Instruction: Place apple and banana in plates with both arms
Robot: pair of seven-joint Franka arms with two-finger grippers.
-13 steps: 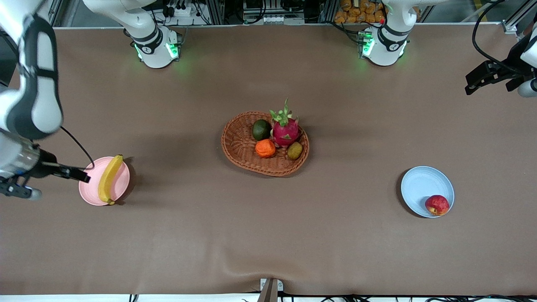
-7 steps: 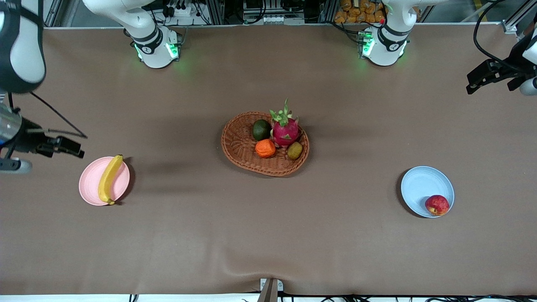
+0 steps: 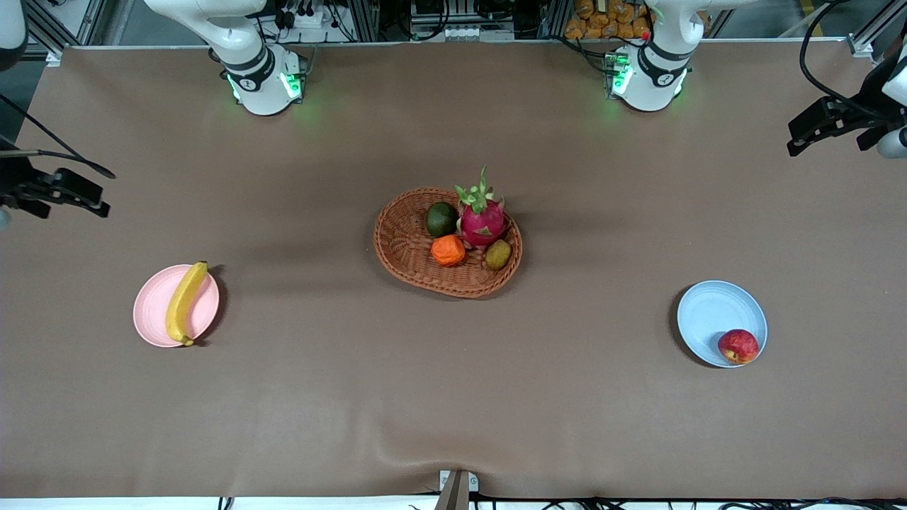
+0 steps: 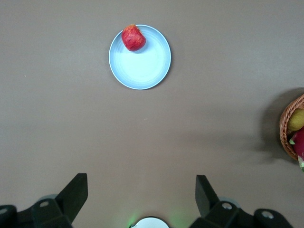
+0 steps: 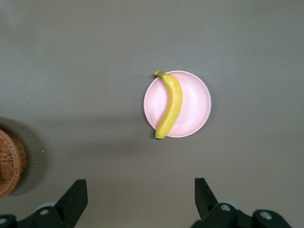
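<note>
The yellow banana lies across the pale pink plate toward the right arm's end of the table. The red apple sits at the rim of the light blue plate toward the left arm's end. My right gripper hangs open and empty high over bare table at the table's end. My left gripper is also open and empty, high over the other end.
A brown wicker basket stands mid-table, holding a pink dragon fruit, an orange fruit, a dark green fruit and a kiwi. Both arm bases glow green at the table's robot edge.
My right gripper has risen and drawn away from the pink plate toward the robots' edge. The left gripper has barely shifted. Fruit and plates have stayed put.
</note>
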